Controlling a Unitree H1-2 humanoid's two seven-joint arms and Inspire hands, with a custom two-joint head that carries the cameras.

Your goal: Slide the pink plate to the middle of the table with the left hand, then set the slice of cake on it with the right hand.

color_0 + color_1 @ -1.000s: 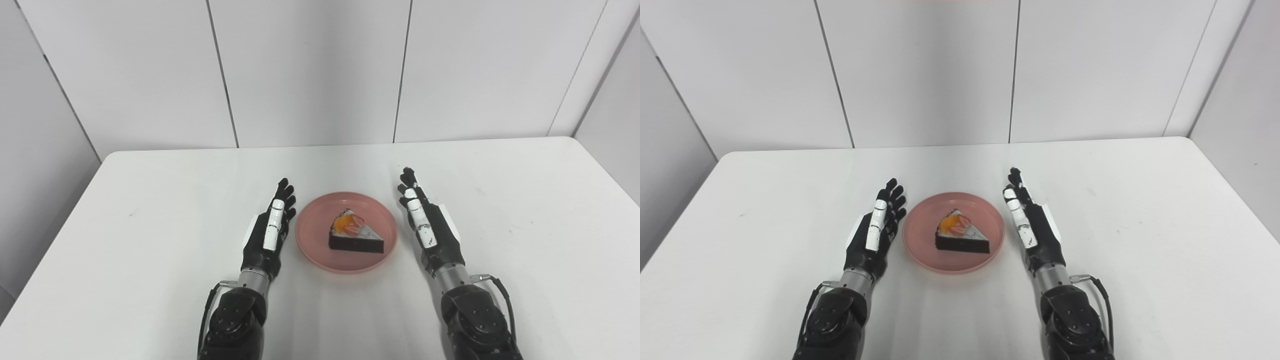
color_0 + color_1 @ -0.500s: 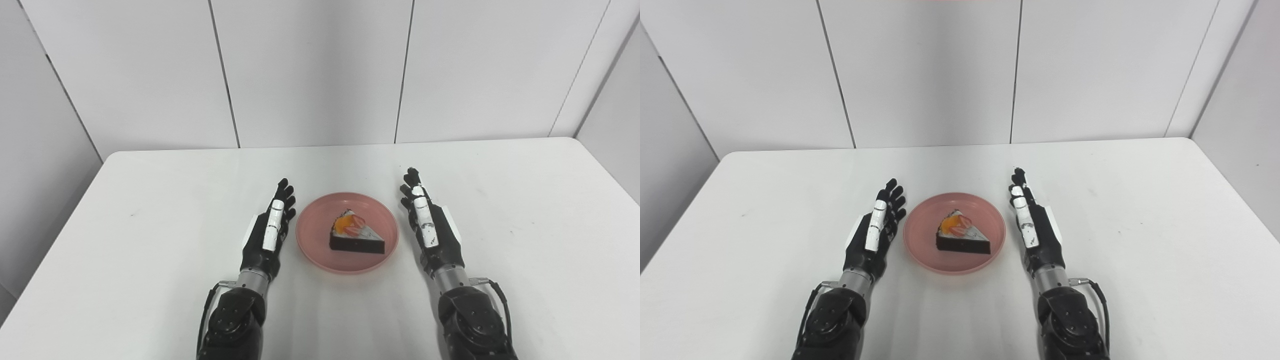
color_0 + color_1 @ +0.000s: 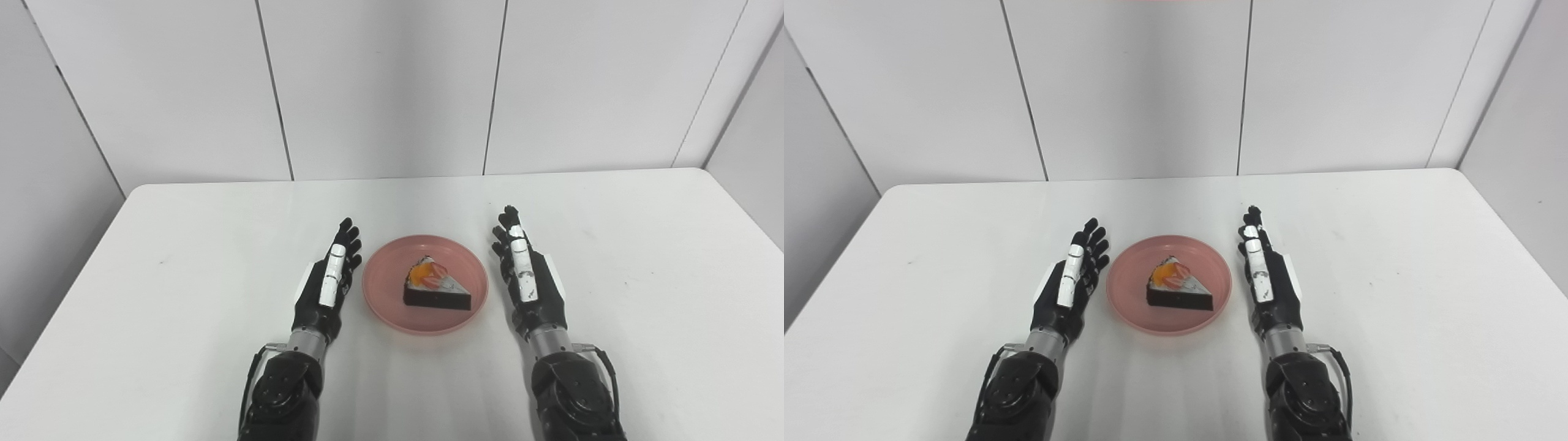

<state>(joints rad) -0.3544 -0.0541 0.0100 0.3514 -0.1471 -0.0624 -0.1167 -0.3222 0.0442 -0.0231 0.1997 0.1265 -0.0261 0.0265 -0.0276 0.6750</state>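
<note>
your slice of cake sits on pink plate, mid table; left robot hand and right robot hand flank it, apparently not touching, fingers spread, holding nothing.

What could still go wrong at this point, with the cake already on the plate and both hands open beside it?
1. The left hand lies close beside the pink plate; a sideways drift while it pulls away might nudge the rim and push the plate off centre.
2. The right hand flanks the other side, so the same applies.
3. The slice of cake sits slightly right of the plate's centre, so a bump could shift it toward the rim.
</note>
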